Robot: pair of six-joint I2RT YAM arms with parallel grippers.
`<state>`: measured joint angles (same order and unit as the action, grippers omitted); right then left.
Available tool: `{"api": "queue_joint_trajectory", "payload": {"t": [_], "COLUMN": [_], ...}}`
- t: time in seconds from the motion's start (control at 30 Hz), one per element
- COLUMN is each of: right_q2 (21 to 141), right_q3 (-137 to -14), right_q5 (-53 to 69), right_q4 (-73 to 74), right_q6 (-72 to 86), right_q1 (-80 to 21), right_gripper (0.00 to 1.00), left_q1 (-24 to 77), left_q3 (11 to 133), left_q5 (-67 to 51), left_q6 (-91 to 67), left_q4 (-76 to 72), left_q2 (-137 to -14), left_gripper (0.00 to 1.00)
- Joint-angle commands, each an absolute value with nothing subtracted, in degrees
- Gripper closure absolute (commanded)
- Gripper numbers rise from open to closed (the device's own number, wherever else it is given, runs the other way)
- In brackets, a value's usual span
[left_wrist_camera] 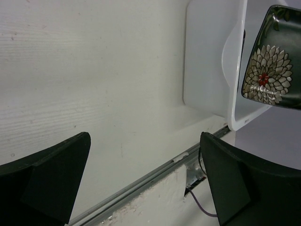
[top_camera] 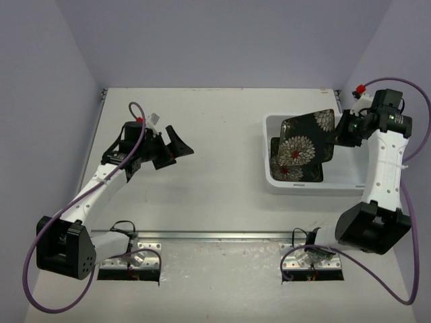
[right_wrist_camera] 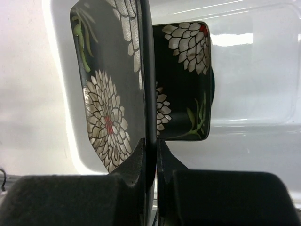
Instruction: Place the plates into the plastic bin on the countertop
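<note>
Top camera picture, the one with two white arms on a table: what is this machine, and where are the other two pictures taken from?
Those are two robot arms bolted to the near edge of a countertop, seen from above. The other two pictures come from small cameras on each wrist, looking past that arm's own fingers. The left gripper is open and empty above the table. The right gripper is shut on a square black plate with white flowers, holding it on edge over the white plastic bin. A second black plate already lies in the bin.
</note>
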<state>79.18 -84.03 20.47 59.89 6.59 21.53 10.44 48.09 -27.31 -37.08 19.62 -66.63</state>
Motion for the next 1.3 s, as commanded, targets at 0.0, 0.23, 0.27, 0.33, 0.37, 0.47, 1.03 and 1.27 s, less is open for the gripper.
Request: {"api": "queue_joint_trajectory", "payload": {"t": [0.0, 0.23, 0.27, 0.33, 0.37, 0.47, 1.03, 1.27], "right_q2": [82.3, 80.3, 80.1, 79.5, 79.4, 80.0, 85.2, 85.8], "right_q3": [-88.6, -79.4, -78.1, -75.4, -74.4, -73.4, -72.8, -72.8], "right_q5": [28.3, 28.4, 29.0, 29.3, 29.1, 28.4, 24.3, 20.7], "right_q4": [54.1, 45.5, 43.7, 40.8, 40.4, 40.2, 42.1, 42.4], "right_q6": [5.2, 7.1, 7.2, 7.1, 6.9, 5.9, 4.4, 4.6], "right_q1": [21.4, 21.4, 21.4, 21.4, 21.4, 21.4, 21.4, 21.4], "right_gripper": [1.00, 1.00, 1.00, 1.00, 1.00, 1.00, 0.75, 0.45], "left_q1": [10.7, 10.7, 10.7, 10.7, 10.7, 10.7, 10.7, 10.7], "left_q3": [47.9, 47.0, 46.7, 46.2, 46.1, 45.9, 47.3, 48.1], "left_q5": [-30.9, -33.9, -34.5, -35.7, -36.0, -36.5, -36.8, -36.8], "left_q6": [-33.0, -32.1, -32.2, -32.4, -32.4, -32.0, -30.1, -29.6], "left_q4": [18.7, 16.5, 16.0, 15.2, 15.0, 14.9, 16.2, 16.3], "left_q2": [-66.2, -67.1, -67.4, -67.9, -67.9, -67.8, -68.1, -69.0], "left_gripper": [0.00, 0.00, 0.00, 0.00, 0.00, 0.00, 0.00, 0.00]}}
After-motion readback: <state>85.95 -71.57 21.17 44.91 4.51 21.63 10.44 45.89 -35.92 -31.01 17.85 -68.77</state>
